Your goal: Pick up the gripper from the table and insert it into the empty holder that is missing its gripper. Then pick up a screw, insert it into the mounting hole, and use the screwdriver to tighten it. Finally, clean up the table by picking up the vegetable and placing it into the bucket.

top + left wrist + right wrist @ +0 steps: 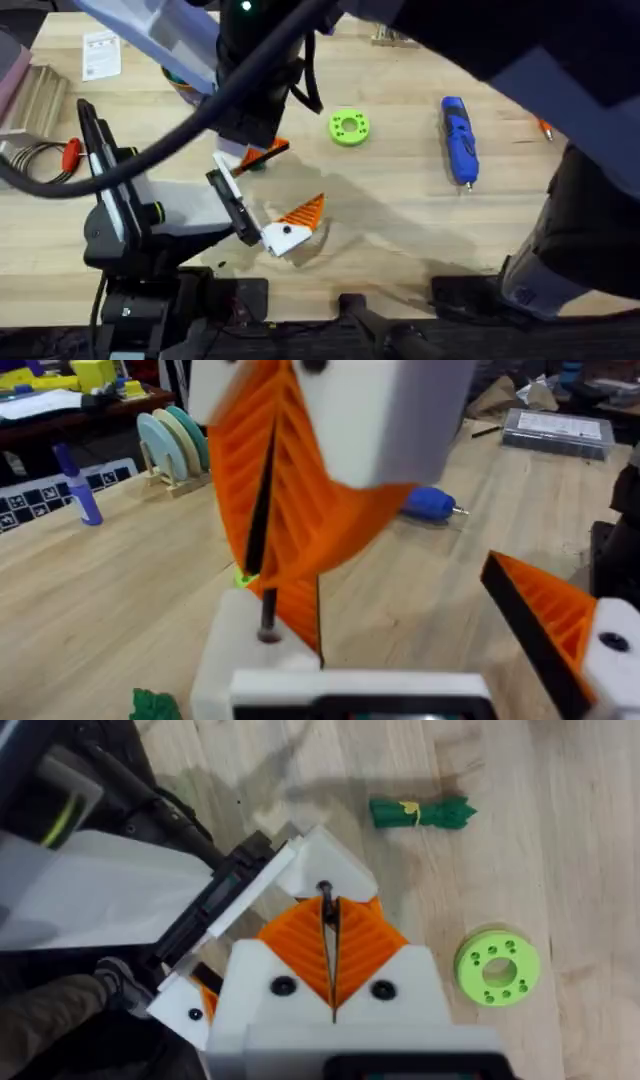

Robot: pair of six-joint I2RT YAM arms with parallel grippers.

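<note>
Between the right gripper's [330,925] clenched pads a thin dark screw [325,902] appears held, just above the holder [318,860]. Beyond it the vegetable [420,813] is left lying; the screwdriver [459,138] is untouched. Tightening and cleanup are judged outstanding.

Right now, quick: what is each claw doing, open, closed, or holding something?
Left claw: open.
Right claw: closed on a thin dark screw.
</note>
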